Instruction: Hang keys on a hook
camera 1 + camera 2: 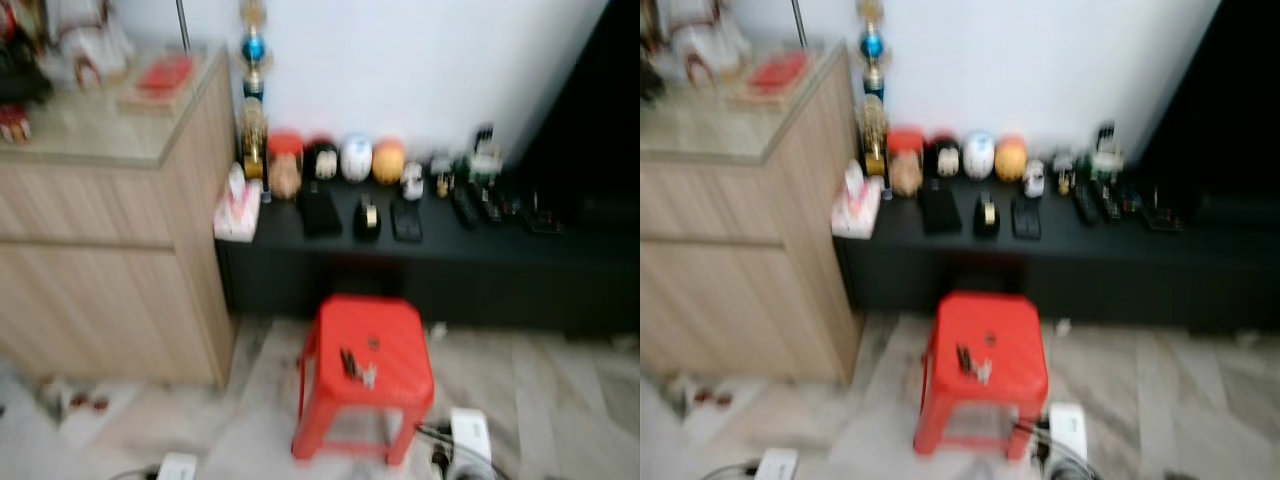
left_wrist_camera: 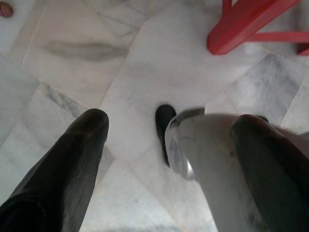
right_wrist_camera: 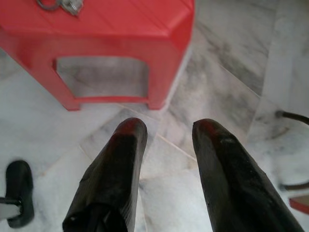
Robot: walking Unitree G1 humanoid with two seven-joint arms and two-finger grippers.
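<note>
The keys (image 1: 356, 366) lie loose on the top of a red plastic stool (image 1: 375, 340), a little toward its 7 o'clock side, and no hook can be made out in these blurred head views, so they do not hang anywhere now. Both arms hang low over the marble floor (image 2: 159, 53): the left gripper (image 2: 166, 128) points down at the tiles with the stool's leg off at its 1 o'clock, the right gripper (image 3: 166, 133) points at the floor just short of the stool's near face, and each has its fingers spread apart with nothing between them. Judging by that, the step in hand looks like the approach to the stool; a pickup would call for closing in, lifting the right gripper above the seat's rim and pinching the ring from above. Room is tight low down: the right arm's white wrist with cables hangs at the stool's 4 o'clock, a black low bench (image 1: 420, 262) crowded with small ornaments stands right behind at 12, and a wooden cabinet (image 1: 110, 270) flanks the left at 9 o'clock.
</note>
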